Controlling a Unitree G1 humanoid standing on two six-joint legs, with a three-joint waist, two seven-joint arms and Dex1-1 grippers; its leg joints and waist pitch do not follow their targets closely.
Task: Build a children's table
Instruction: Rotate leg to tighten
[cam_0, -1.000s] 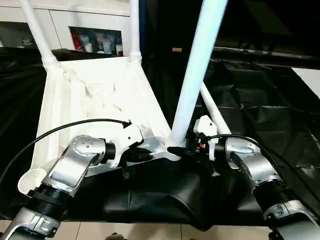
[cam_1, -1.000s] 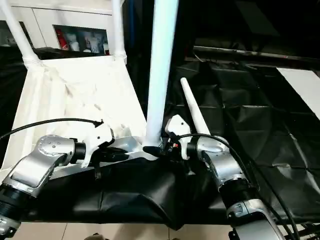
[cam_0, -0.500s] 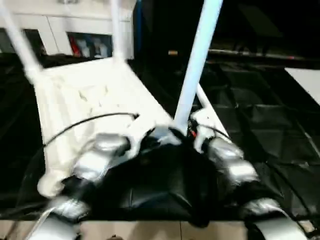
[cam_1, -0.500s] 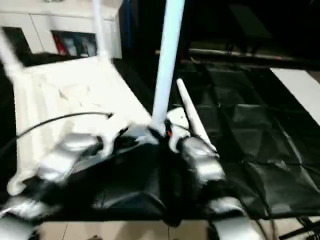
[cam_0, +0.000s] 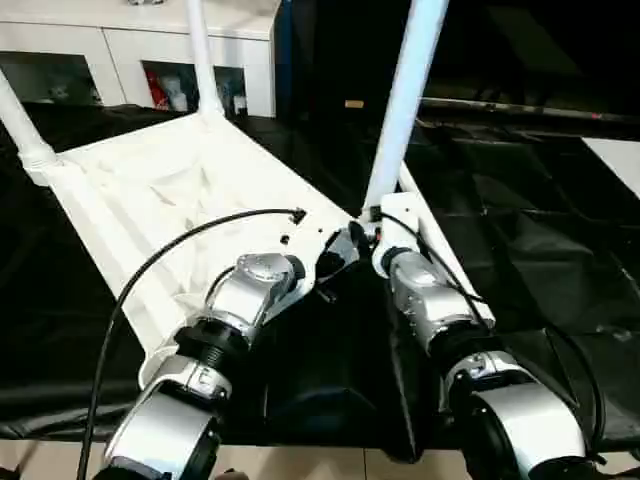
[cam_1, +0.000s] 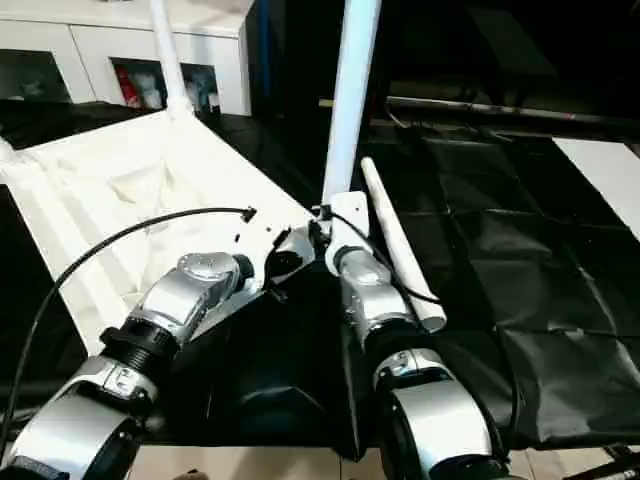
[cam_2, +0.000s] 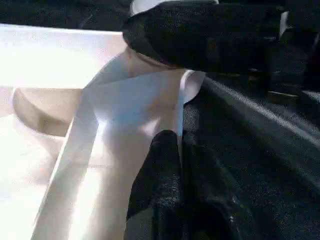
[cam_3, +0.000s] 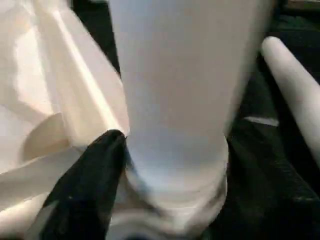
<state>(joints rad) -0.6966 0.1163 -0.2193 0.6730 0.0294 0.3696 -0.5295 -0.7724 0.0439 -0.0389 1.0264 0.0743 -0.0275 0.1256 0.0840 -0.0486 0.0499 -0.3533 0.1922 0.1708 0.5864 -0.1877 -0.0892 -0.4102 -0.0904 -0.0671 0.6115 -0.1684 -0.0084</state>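
The children's table top (cam_0: 150, 200) lies upside down on black cloth, ribbed side up. Two white legs (cam_0: 200, 50) stand in its far corners. A third leg (cam_0: 405, 100) stands upright in the near right corner socket. My right gripper (cam_0: 368, 222) is shut around this leg's base, and one black finger (cam_3: 95, 170) presses its side. My left gripper (cam_2: 179, 137) is shut on the top's thin rim (cam_2: 150, 110) just beside that socket. A loose leg (cam_1: 400, 250) lies on the cloth to the right of my right arm.
Black cloth (cam_0: 520, 230) covers the work surface around the top. A white cabinet with a glass door (cam_0: 130, 60) stands behind the far edge. Light floor tiles (cam_0: 300, 465) show along the near edge.
The table top has turned. Both forearms now reach the corner from the near side instead of from left and right. The grippers stay at the same corner socket.
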